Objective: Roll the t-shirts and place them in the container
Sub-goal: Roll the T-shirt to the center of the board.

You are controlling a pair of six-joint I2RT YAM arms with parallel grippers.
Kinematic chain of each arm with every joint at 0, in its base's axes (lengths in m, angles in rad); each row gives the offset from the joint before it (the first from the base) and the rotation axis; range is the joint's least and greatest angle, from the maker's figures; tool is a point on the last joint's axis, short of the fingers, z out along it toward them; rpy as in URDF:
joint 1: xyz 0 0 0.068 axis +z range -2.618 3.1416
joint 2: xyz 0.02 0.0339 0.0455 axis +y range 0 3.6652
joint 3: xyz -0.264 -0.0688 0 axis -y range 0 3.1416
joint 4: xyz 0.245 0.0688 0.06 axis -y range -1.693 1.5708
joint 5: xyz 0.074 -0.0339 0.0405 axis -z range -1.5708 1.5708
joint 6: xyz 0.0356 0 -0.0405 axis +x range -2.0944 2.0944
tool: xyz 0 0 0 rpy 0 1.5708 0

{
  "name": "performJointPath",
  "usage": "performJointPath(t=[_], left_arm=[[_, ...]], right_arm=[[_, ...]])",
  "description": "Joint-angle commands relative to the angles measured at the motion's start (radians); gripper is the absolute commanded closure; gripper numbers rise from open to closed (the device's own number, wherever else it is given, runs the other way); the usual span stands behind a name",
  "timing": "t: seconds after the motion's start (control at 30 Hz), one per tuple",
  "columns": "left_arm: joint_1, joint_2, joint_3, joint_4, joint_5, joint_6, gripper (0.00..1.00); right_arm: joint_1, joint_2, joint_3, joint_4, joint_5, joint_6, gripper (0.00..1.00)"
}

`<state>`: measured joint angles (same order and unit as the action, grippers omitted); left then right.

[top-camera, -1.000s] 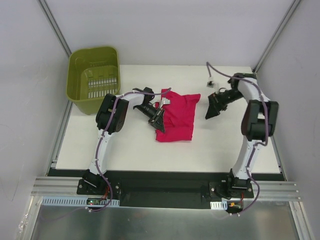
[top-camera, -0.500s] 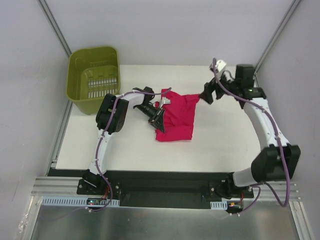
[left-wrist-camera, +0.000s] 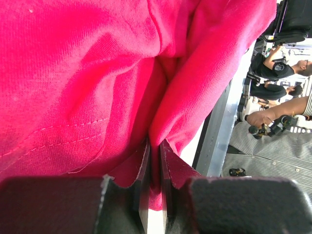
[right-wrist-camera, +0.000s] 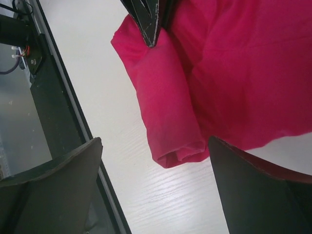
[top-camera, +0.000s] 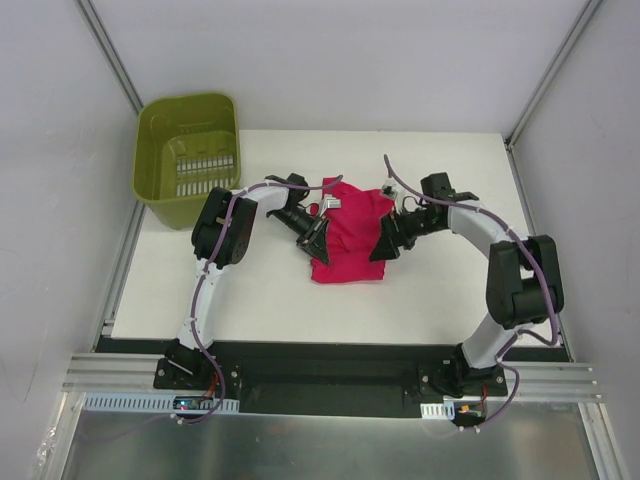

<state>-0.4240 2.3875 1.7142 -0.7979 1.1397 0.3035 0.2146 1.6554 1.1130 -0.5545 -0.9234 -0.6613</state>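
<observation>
The magenta-red t-shirt (top-camera: 352, 232) lies bunched and partly folded in the middle of the white table (top-camera: 260, 290). My left gripper (top-camera: 318, 238) sits at the shirt's left edge and is shut on a fold of it. In the left wrist view the fabric (left-wrist-camera: 97, 73) fills much of the frame, and a thin fold is pinched in the left gripper (left-wrist-camera: 155, 163). My right gripper (top-camera: 386, 240) stands open at the shirt's right edge. In the right wrist view its wide-spread fingers (right-wrist-camera: 58, 180) straddle a rolled corner of the t-shirt (right-wrist-camera: 175, 122) above the table.
A green slotted basket (top-camera: 188, 150) stands at the table's back left corner. The black rail (right-wrist-camera: 53, 117) along the near table edge shows in the right wrist view. Grey walls and frame posts close in the table's sides and back.
The right arm swung from the back right of the table down to the shirt's right edge, its jaws staying open. The left gripper kept its place and its grip on the shirt.
</observation>
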Motion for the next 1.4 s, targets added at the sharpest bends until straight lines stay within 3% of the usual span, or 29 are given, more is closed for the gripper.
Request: performJointPath(t=[0.0,0.3,0.47,0.7,0.9,1.0,1.13,1.23,1.37], left_arm=[[0.002,-0.056,-0.004,-0.024,-0.009,0.034,0.91],[-0.001,-0.053,-0.007,-0.03,-0.012,0.04,0.91],[-0.002,-0.057,-0.002,-0.034,-0.018,0.043,0.91],[-0.002,-0.06,-0.002,-0.04,-0.015,0.043,0.91],[-0.002,-0.062,-0.004,-0.041,-0.023,0.037,0.9],[-0.002,-0.07,-0.005,-0.04,-0.067,0.034,0.75],[0.005,-0.079,0.037,-0.044,-0.142,0.02,0.65],[0.013,-0.137,0.068,-0.058,-0.193,0.052,0.57],[-0.004,-0.325,0.038,-0.055,-0.195,0.135,0.5]], right_arm=[[0.02,0.099,0.05,-0.018,-0.054,-0.01,0.07],[0.035,0.265,0.201,-0.165,-0.089,-0.067,0.16],[0.065,0.362,0.261,-0.422,-0.15,-0.241,0.36],[0.072,0.408,0.231,-0.509,-0.166,-0.297,0.45],[0.037,0.457,0.232,-0.472,-0.178,-0.2,0.76],[0.009,0.493,0.235,-0.463,-0.18,-0.164,0.87],[-0.02,0.549,0.242,-0.472,-0.161,-0.11,0.9],[-0.02,0.625,0.306,-0.596,-0.161,-0.182,0.89],[-0.017,0.65,0.332,-0.573,-0.146,-0.115,0.9]])
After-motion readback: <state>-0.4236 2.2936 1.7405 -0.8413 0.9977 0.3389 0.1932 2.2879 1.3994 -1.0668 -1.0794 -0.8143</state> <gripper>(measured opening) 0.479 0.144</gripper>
